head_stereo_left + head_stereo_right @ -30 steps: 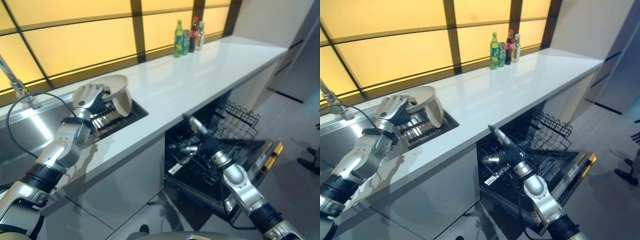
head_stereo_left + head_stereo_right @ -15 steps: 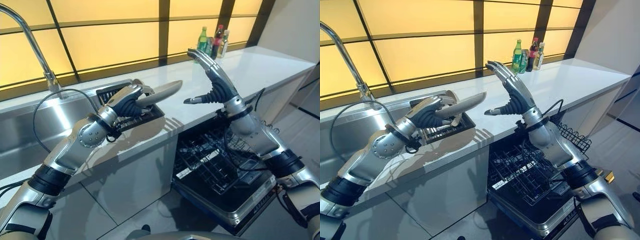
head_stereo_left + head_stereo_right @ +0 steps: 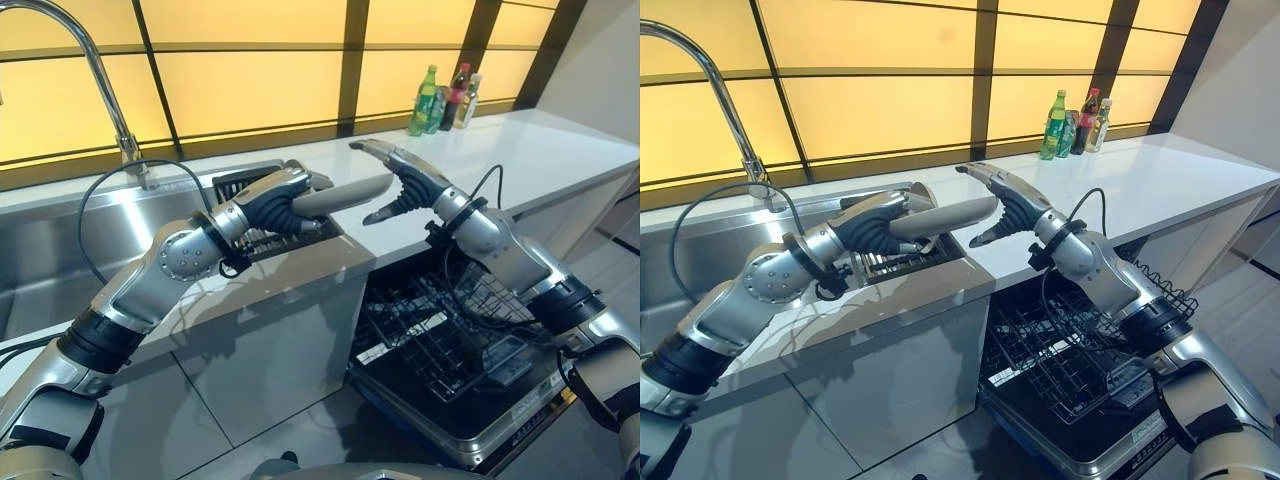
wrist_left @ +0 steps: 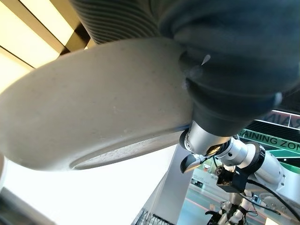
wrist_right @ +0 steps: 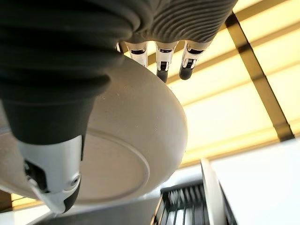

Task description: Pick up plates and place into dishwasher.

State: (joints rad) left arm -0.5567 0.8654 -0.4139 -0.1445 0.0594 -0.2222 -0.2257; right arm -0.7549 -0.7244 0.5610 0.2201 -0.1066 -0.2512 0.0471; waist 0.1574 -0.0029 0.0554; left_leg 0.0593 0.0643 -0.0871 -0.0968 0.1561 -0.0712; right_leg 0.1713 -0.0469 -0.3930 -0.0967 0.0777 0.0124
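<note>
A beige plate (image 3: pixel 345 193) is held tilted, edge-on to my eyes, just above the sink rack. My left hand (image 3: pixel 270 202) is shut on its near rim, fingers curled round it. My right hand (image 3: pixel 412 180) has reached in from the right with its fingers (image 5: pixel 161 61) straight over the far rim and the thumb below it, open. In the right wrist view the plate's underside (image 5: pixel 136 136) shows between thumb and fingers. The open dishwasher's lower rack (image 3: pixel 440 330) lies pulled out under the right arm.
A dark dish rack (image 3: pixel 232 183) sits in the steel sink (image 3: pixel 60 250) below a tall faucet (image 3: pixel 100 80). Three bottles (image 3: pixel 445 95) stand at the back of the white counter (image 3: pixel 540 140). The dishwasher door (image 3: pixel 480 425) juts out low at the right.
My left hand has lifted the plate a little and turned it above the sink rack. My right hand has risen from the dishwasher to the plate's far rim. The camera has shifted.
</note>
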